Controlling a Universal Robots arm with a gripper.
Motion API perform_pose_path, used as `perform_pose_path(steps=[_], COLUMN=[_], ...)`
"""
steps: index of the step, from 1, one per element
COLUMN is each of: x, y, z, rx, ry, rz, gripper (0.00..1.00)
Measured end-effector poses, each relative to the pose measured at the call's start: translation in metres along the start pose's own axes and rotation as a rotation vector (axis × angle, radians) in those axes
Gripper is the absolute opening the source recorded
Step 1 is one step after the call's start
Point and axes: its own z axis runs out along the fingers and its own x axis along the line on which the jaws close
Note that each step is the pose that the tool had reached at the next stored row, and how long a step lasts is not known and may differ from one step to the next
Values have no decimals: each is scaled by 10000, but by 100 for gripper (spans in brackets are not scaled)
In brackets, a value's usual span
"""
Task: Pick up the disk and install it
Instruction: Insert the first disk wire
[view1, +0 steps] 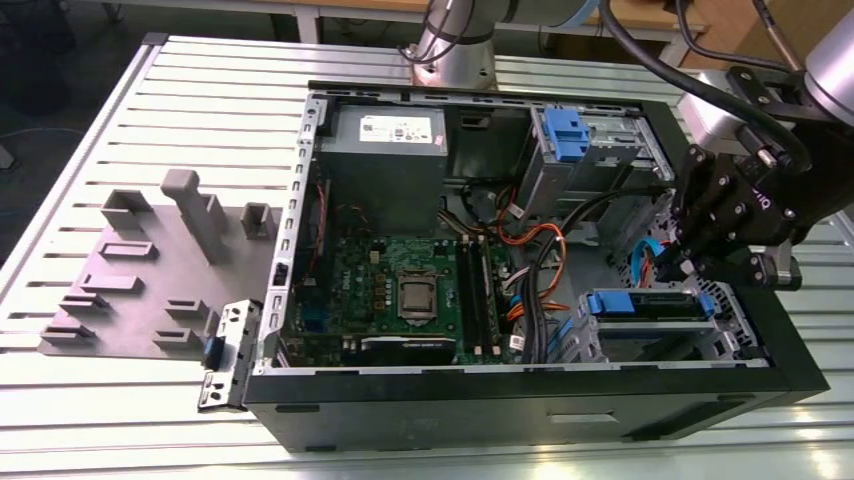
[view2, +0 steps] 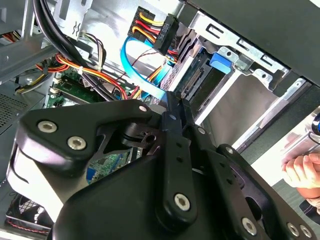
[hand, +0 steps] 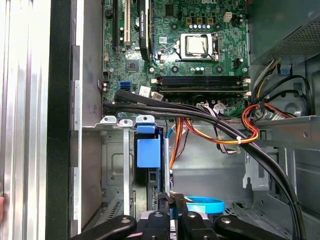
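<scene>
The disk (view1: 650, 305), with its blue carrier frame, lies in the metal drive cage at the lower right corner of the open computer case (view1: 287, 250). In both wrist views I see it edge-on in that cage, with the blue carrier tab (hand: 148, 150) (view2: 220, 60) at its end. My gripper (view1: 687, 265) hangs just above the cage and the disk's rear end. Its black fingers (view2: 175, 107) (hand: 172, 202) are pressed together with nothing between them. A light blue flat cable (hand: 205, 205) curls right beside the fingertips.
Orange, red and black cables (view1: 534, 270) run past the cage over the motherboard (view1: 400, 290). A grey power-supply box (view1: 384, 140) and an upper cage with a blue latch (view1: 567, 135) fill the case's far side. A grey fixture (view1: 147, 270) lies outside. A person's hand (view2: 302, 170) rests nearby.
</scene>
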Motion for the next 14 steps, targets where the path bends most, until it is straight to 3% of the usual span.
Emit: perform_pose_path(steps=[5,9,14], x=[60,81,115], y=[-3,-3,11], z=[11,50,63], rx=[0,-4,-1], ry=[-10,-131,-188], rz=[-1,-23,-109], gripper=[16,16,16])
